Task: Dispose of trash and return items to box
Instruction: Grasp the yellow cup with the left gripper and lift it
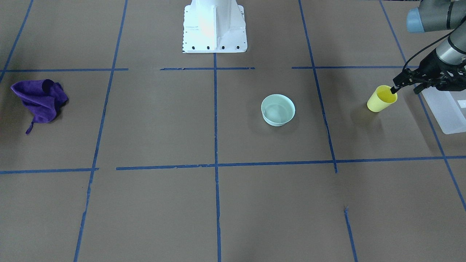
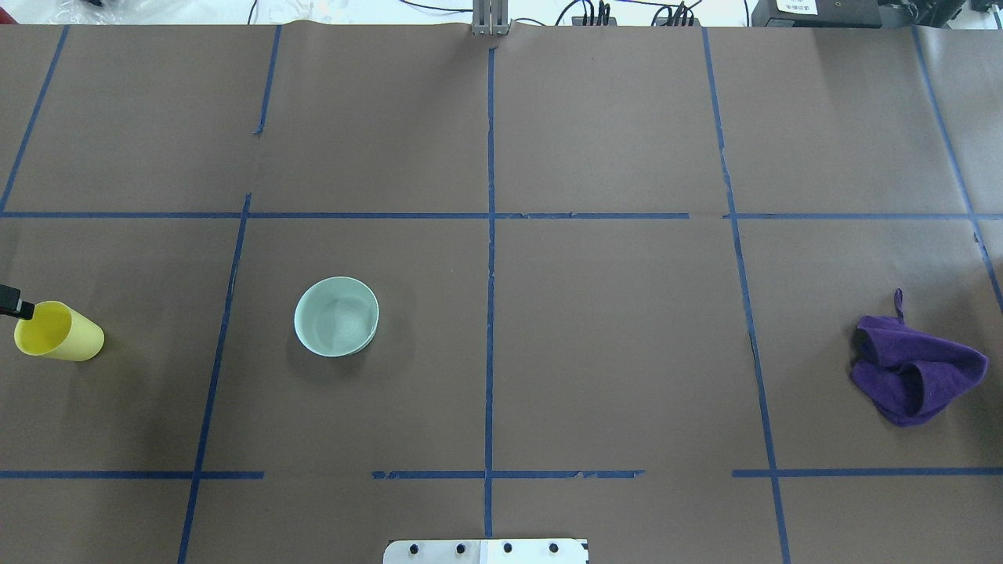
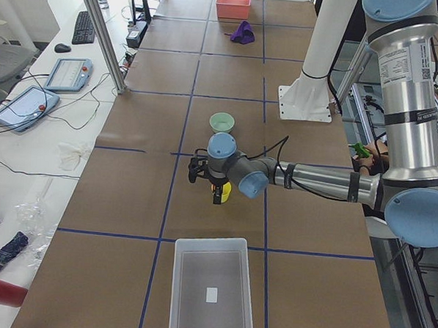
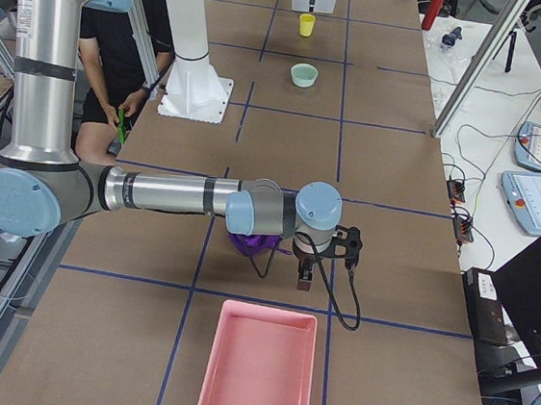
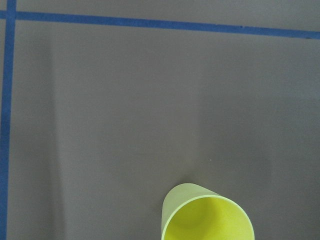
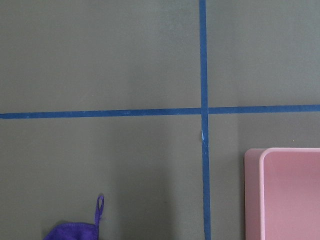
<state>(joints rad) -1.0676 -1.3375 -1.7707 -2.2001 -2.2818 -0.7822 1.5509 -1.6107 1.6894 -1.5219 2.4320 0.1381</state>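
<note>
The yellow cup (image 1: pixel 380 100) stands upright on the brown table next to the frosted-white box (image 1: pixel 446 109). It also shows in the overhead view (image 2: pixel 59 342) and at the bottom of the left wrist view (image 5: pixel 207 217). My left gripper (image 1: pixel 405 89) hangs over the cup's rim on the box side. Its jaws look apart, with one fingertip (image 1: pixel 393 89) at the rim and the other outside the cup. My right gripper (image 4: pixel 306 274) shows only in the exterior right view, above the purple cloth (image 4: pixel 247 244). It is open.
A pale green bowl (image 1: pixel 277 110) stands near the table's middle. The crumpled purple cloth (image 2: pixel 913 376) lies at the far right in the overhead view. A pink tray (image 6: pixel 285 195) sits beside it near the table's end. The robot's white base (image 1: pixel 214 25) is at the table's edge.
</note>
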